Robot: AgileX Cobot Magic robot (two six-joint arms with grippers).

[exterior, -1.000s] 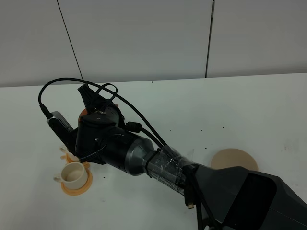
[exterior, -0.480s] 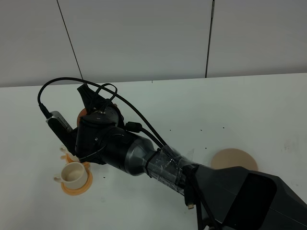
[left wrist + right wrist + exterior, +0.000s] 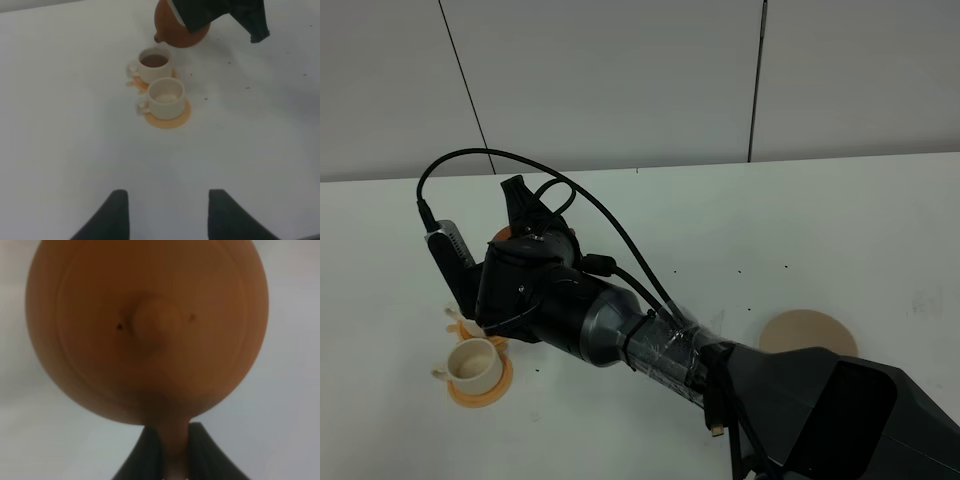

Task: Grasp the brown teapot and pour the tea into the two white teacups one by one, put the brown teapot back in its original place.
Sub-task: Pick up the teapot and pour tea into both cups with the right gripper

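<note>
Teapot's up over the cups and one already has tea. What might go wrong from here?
1. The empty teacup sits close beside the filled teacup; a slightly off pour from the brown teapot may overfill that one or wet the orange coaster.
2. The right gripper pinches only the thin handle; tilting may swing the pot.

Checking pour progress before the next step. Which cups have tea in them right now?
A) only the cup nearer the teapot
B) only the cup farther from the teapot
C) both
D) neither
A: in the left wrist view the cup nearer the teapot, just by the spout of the brown teapot, holds dark liquid, while the other cup shows only a pale inside.
</note>
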